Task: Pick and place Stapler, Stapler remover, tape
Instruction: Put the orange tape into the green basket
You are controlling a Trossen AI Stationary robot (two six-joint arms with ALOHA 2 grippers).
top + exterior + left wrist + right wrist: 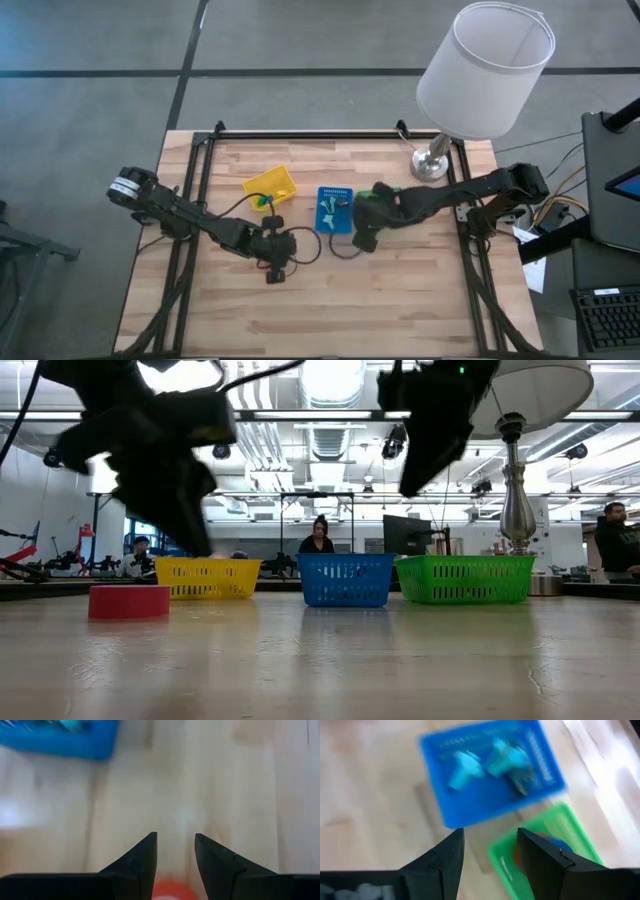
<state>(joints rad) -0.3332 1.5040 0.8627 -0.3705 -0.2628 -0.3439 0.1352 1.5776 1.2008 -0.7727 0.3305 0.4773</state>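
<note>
Three baskets hold sorted items; one red tape roll (129, 602) remains on the table (400, 300), beneath the left end effector (175, 851), fingers apart. Right end effector (490, 851), spread and empty, hangs over the green basket (540, 855), apparently holding tape.

Red tape roll (129, 602) flat on table, before yellow basket (208, 577)

I see the yellow basket (270, 184), blue basket (335, 209) and green basket (378, 203) crowding mid-table (400, 300) with the lamp (440, 150) behind, while the near boards lie open for either pincer.
</note>
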